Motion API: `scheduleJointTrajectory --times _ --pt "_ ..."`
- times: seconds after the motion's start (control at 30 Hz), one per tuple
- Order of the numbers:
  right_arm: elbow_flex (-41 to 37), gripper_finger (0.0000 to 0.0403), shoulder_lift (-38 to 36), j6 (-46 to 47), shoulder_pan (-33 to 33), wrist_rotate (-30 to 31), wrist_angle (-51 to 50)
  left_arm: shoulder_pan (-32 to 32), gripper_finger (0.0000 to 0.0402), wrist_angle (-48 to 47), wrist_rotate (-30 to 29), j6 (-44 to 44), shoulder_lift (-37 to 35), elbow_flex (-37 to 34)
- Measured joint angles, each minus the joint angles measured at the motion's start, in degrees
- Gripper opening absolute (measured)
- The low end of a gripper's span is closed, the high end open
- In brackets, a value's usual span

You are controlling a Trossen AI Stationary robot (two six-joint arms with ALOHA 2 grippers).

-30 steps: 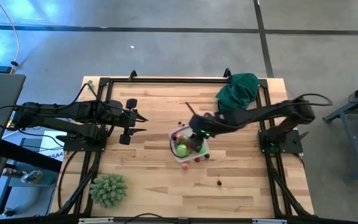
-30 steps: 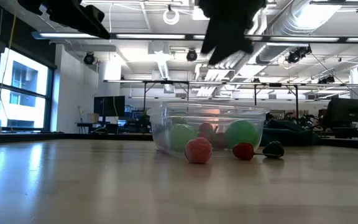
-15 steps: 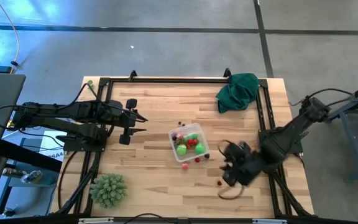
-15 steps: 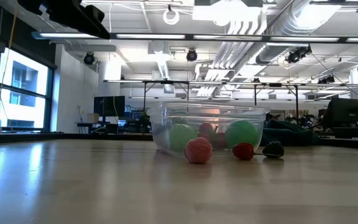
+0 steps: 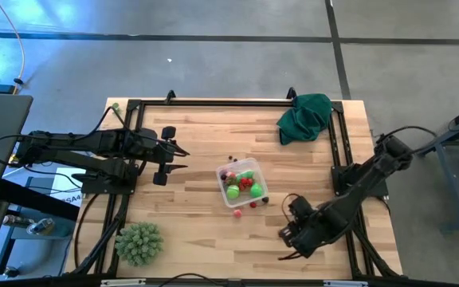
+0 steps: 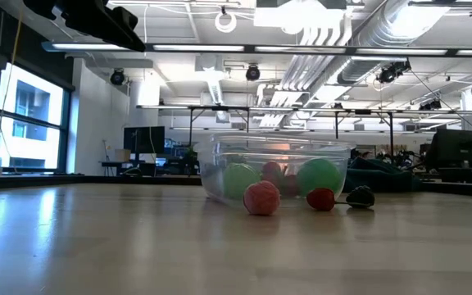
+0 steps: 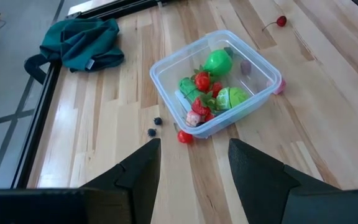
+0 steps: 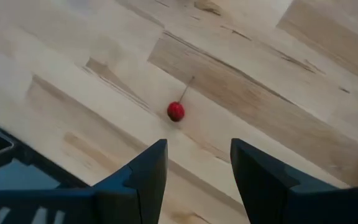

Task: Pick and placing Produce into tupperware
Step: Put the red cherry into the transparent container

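1. Centrally placed on the table [image 5: 190,239]: the tupperware [image 5: 242,184], a clear rounded-corner box, upright. It holds produce: bright green rounded pieces [image 7: 219,61] and red pieces [image 7: 202,81], seen from the high and left wrist views.
2. Loose produce just outside the tupperware: a red berry [image 7: 184,137] touching or nearly touching its wall, two small dark pieces [image 7: 155,126] close by, and a pink-red ball [image 6: 261,197], a red piece [image 6: 320,199] and a dark piece [image 6: 360,196] on the wood before it in the low view.
3. Stray item: a red cherry [image 8: 176,111] with a thin stem, lying alone on the wood, well apart from the tupperware at about 5 o'clock in the high view.
4. Right gripper [image 5: 287,233]: well above the table at about 4 o'clock from the tupperware, fingers parted and empty, the cherry ahead of the gap and not touched.
5. Left gripper [image 5: 168,155]: waiting at 9 o'clock from the tupperware, well apart, fingers parted, nothing between them.
6. Other items: dark green cloth [image 5: 305,116], crumpled at the table's 1 o'clock corner; spiky pale-green ball [image 5: 139,243] at the 7 o'clock corner.
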Motion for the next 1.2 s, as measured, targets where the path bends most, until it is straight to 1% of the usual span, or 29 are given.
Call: scheduleJointTrajectory --times 0.2,0.53,0.8,1.03,1.2 --pt "0.0 0.0167 5.3 -3.2 -1.6 -0.6 7.1 0.0 0.0179 0.0 0.0 0.0 0.0 0.0" --pt "0.0 0.0167 13.8 -2.9 -3.2 -3.5 9.3 0.0 0.0179 0.0 0.0 0.0 0.0 0.0" --pt "0.0 0.0167 16.9 -1.3 -3.4 -5.1 10.5 0.0 0.0179 0.0 0.0 0.0 0.0 0.0" --pt "0.0 0.0167 18.0 -1.5 -3.8 -6.6 11.0 0.0 0.0179 0.0 0.0 0.0 0.0 0.0" --pt "0.0 0.0167 18.4 -2.6 -4.4 -6.5 12.0 0.0 0.0179 0.0 0.0 0.0 0.0 0.0"
